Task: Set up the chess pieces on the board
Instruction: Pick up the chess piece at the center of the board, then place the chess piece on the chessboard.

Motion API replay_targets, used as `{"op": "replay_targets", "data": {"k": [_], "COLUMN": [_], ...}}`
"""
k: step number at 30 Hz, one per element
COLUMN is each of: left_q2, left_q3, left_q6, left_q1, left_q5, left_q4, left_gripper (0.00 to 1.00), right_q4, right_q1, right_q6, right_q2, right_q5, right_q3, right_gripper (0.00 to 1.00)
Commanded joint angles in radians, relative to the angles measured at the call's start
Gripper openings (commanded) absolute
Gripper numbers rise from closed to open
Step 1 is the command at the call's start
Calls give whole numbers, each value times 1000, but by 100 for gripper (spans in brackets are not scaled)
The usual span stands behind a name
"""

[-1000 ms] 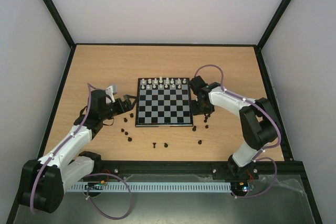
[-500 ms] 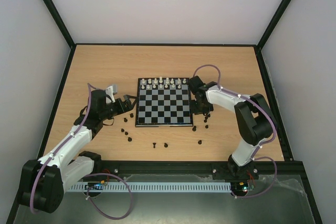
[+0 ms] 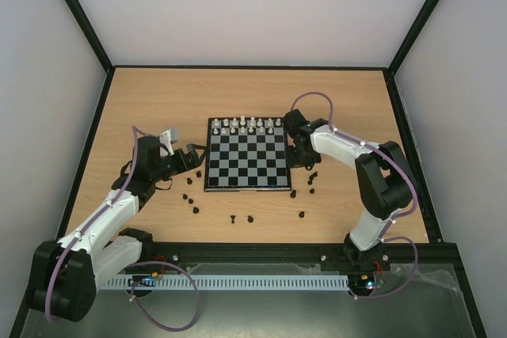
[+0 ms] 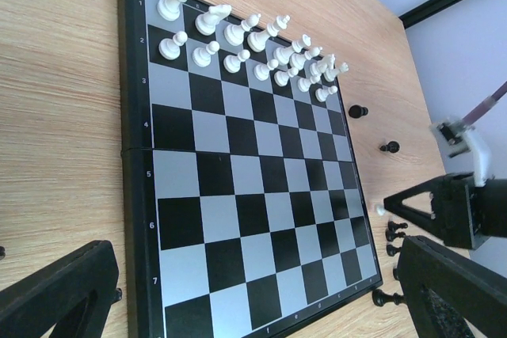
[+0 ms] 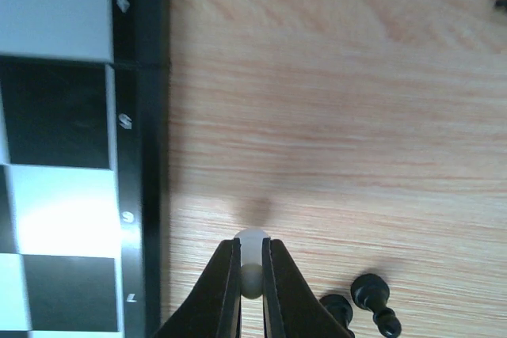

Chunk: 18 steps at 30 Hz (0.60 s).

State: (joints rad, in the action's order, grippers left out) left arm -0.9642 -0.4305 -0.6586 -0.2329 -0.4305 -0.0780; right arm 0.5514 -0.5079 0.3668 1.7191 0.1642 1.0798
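Note:
The board (image 3: 246, 165) lies mid-table, with white chess pieces (image 3: 247, 125) lined up on its two far rows. Black chess pieces (image 3: 191, 199) lie loose on the wood in front of it and to both sides. My right gripper (image 5: 251, 247) is shut on a small white piece (image 5: 252, 237), held just off the wood beside the board's right frame (image 5: 139, 156). From above, that gripper (image 3: 299, 161) sits at the board's right edge. My left gripper (image 4: 253, 298) stands open at the board's left edge (image 3: 196, 160), holding nothing.
Two black pieces (image 5: 372, 294) lie close to the right of my right fingertips. More black ones (image 3: 311, 180) are scattered off the board's right corner and near the front (image 3: 250, 218). Black rails edge the wooden table (image 3: 158, 100).
My right gripper has shut on the white piece and shifted slightly toward the far side. The left arm has not moved.

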Motion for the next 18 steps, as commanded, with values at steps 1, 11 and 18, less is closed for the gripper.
{"op": "replay_targets", "data": {"k": [1, 11, 18], "left_q2": [5, 7, 7], "left_q3": [12, 13, 15], "left_q6": [-3, 0, 0], "left_q1": [-5, -6, -5], "left_q5": [-13, -4, 0], "left_q4": [-26, -20, -17], "left_gripper": [100, 100, 99], "right_q4": [82, 149, 144], "right_q1": [5, 14, 24], "right_q6": [-9, -35, -38], "right_q2": [17, 208, 324], "right_q5": [20, -26, -31], "right_q3": [113, 458, 571], "right_gripper": [2, 2, 1]}}
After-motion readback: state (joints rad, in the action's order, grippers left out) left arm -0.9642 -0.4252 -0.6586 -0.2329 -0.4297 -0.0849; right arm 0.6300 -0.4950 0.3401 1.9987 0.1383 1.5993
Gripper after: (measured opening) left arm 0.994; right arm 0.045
